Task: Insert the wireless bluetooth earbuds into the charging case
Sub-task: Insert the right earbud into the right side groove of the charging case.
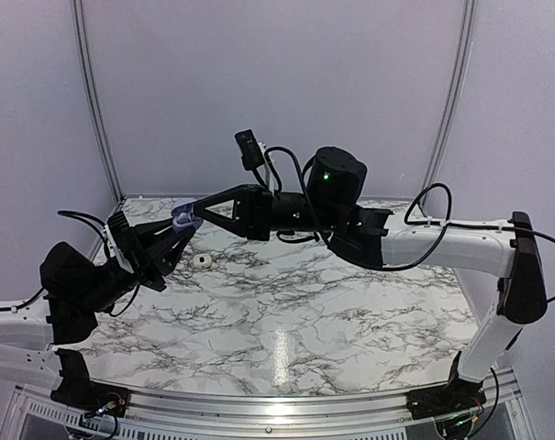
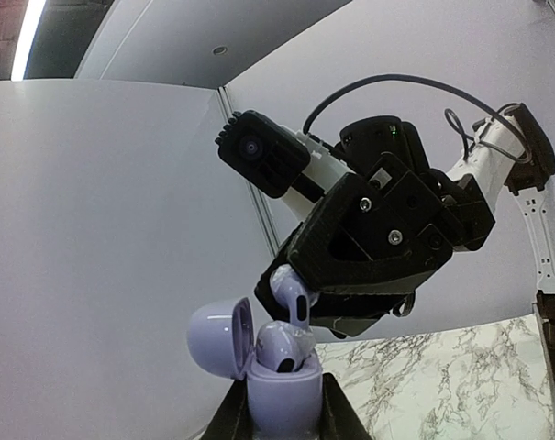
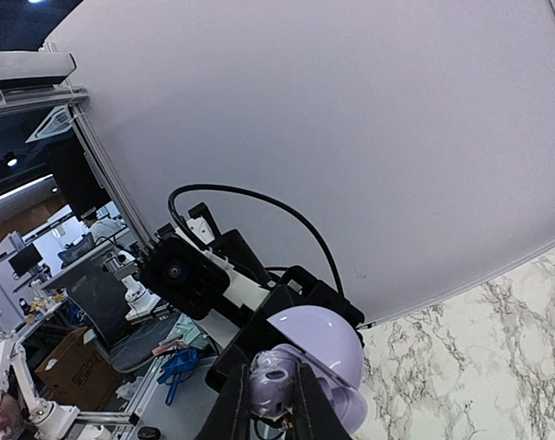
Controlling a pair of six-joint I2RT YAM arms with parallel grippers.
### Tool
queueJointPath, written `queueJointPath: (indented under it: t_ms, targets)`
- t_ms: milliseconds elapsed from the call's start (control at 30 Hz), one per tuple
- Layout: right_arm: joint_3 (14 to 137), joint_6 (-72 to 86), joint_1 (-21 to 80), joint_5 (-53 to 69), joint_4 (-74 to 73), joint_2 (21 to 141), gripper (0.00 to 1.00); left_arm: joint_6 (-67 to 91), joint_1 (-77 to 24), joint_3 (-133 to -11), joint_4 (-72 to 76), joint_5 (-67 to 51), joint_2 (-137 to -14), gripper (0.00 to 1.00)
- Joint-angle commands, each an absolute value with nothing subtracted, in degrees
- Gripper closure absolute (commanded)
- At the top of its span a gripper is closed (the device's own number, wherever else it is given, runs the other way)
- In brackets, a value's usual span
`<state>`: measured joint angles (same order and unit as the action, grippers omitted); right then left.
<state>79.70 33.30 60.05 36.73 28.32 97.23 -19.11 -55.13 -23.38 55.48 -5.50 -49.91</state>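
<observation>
**Q:** What does each gripper hold, and where do the task items sit?

**A:** The left gripper [image 1: 174,231] is closed on the body of the lilac charging case [image 2: 282,396] and holds it in the air above the table [image 1: 286,312]. The lid [image 2: 215,337] is swung open to one side. One seated earbud [image 2: 284,346] already lies in the case. The right gripper [image 3: 270,408] pinches the second earbud [image 2: 291,295] between nearly closed fingers, just above the open case. Whether the two buds touch cannot be told. A small white piece [image 1: 201,260] lies on the table, too small to identify.

**Q:** What could go wrong from here?

**A:** There are probably three risks.

- **Misalignment:** the free socket is hidden behind the seated bud. A tilted stem could land on that bud or on the rim and not drop home.
- **Early release:** if the fingers open before the stem enters, the bud would fall from a height to the table.
- **Excess push:** the case is held only by its sides. Downward force could make it slip or rotate in the left jaws, or knock the lid partway closed.
</observation>
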Motion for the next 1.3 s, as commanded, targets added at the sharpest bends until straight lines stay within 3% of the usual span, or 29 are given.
queueJointPath:
  t_ms: [0, 633, 1133, 1267]
  targets:
    - [81.91, 34.43, 60.47, 35.33, 27.08, 98.06, 0.86, -19.65, -55.28, -23.21, 58.79, -6.16, -49.18, 1.0]
    - [81.69, 32.14, 60.45, 31.83, 23.82, 96.36, 0.64, -18.09, -55.28, -22.9, 59.52, -6.46, -48.93, 1.0]
    - [81.58, 24.97, 59.85, 27.23, 19.29, 91.96, 0.6, -16.74, -55.28, -22.85, 59.5, -6.99, -49.56, 1.0]
    - [81.29, 23.47, 59.38, 27.64, 17.67, 90.94, 0.54, -16.32, -55.28, -22.94, 59.5, -7.1, -49.75, 1.0]
